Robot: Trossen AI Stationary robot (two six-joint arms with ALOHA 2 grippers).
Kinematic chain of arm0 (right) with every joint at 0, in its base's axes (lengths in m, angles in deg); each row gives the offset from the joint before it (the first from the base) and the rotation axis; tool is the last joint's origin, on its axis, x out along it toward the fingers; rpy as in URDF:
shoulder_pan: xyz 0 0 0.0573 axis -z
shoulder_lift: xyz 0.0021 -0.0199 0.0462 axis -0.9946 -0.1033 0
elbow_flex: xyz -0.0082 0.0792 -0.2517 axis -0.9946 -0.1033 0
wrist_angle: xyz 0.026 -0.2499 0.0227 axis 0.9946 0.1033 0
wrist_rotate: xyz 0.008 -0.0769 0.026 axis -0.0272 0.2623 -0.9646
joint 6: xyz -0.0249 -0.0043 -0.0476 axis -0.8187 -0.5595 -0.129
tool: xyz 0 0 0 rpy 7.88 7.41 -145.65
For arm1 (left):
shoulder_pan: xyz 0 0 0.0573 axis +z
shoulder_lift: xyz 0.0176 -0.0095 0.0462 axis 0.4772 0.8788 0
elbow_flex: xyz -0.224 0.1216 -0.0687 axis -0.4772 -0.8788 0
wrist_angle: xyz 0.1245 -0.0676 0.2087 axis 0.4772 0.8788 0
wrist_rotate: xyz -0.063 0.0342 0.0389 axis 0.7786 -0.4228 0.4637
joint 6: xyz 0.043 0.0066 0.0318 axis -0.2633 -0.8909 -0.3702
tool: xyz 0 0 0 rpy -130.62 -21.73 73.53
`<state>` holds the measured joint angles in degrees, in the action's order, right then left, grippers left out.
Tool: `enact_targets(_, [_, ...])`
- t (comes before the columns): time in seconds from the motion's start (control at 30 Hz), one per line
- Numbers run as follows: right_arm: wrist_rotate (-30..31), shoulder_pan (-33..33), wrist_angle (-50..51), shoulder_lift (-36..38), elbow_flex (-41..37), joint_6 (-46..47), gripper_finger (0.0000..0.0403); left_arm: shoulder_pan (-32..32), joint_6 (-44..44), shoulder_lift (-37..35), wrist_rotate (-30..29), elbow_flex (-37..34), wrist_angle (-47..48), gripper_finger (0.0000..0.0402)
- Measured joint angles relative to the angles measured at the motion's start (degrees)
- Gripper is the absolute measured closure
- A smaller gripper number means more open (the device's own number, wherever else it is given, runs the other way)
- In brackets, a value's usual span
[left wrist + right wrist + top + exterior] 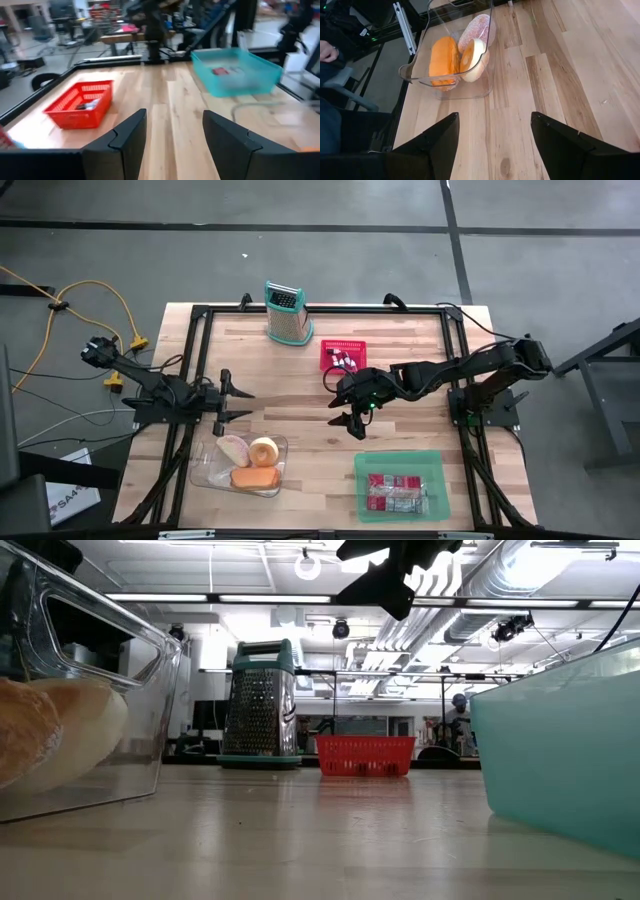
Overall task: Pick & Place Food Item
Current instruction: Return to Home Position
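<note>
At the near left of the table, the transparent bin (204, 468) holds an orange bread roll (255, 478), a ring donut (264, 450) and a sugared pastry (234, 448). No food lies loose on the boards, so the placing looks finished. Over mid-table the right gripper (494, 120) hangs with fingers spread and nothing between them, facing the bin, while the left gripper (241, 404), likewise spread and empty, sits just beyond the bin's far side; what remains, as I judge it, is only for the left arm to draw back to its rest.
</note>
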<state>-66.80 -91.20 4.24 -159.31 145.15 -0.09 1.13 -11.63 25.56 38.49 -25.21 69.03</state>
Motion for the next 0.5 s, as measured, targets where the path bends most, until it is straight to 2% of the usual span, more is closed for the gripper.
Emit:
enact_targets(0.17, [0.0,0.0,0.0,0.0,0.0,0.0,0.0167,0.0,-1.9,0.0,3.8,0.0,1.9,0.0215])
enact_targets(0.5, [0.0,0.0,0.0,0.0,0.0,0.0,0.0167,0.0,-3.5,-2.2,6.6,-0.1,4.8,0.0215])
